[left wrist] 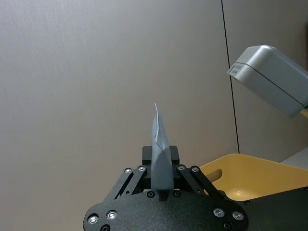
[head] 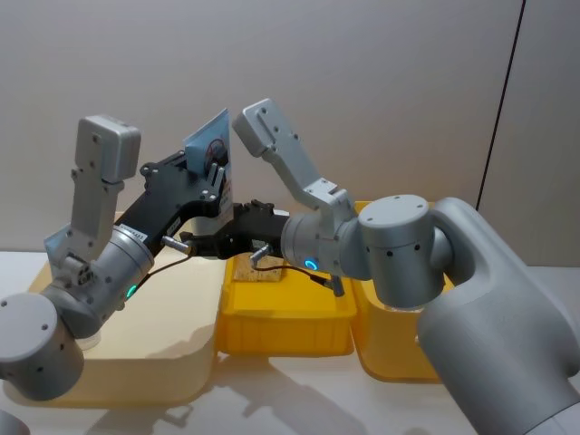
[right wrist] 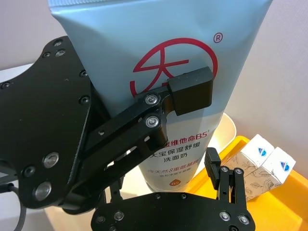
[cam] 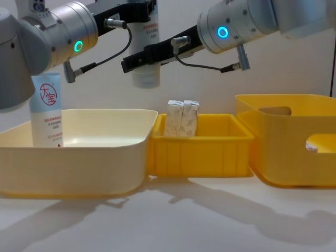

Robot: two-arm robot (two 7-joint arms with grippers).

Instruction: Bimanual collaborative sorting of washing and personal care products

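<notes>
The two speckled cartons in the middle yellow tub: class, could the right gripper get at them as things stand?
Probably yes. The cartons stand upright with closed tops; the right gripper hangs above, by the tube in the left gripper.

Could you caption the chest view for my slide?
Left gripper holds a tube aloft; right gripper reaches toward its cap.

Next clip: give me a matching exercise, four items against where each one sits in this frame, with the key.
Items
1. pale-blue squeeze tube with red circle logo, held aloft
2. second pale-blue squeeze tube
3. two cream-white speckled cartons
4. right gripper

Places
A. standing upright in the cream plastic tub
B. clamped in the left gripper, above the tubs
C. inside the small yellow middle tub
D. at the held tube's lower end

Pairs: 1-B, 2-A, 3-C, 4-D
</notes>
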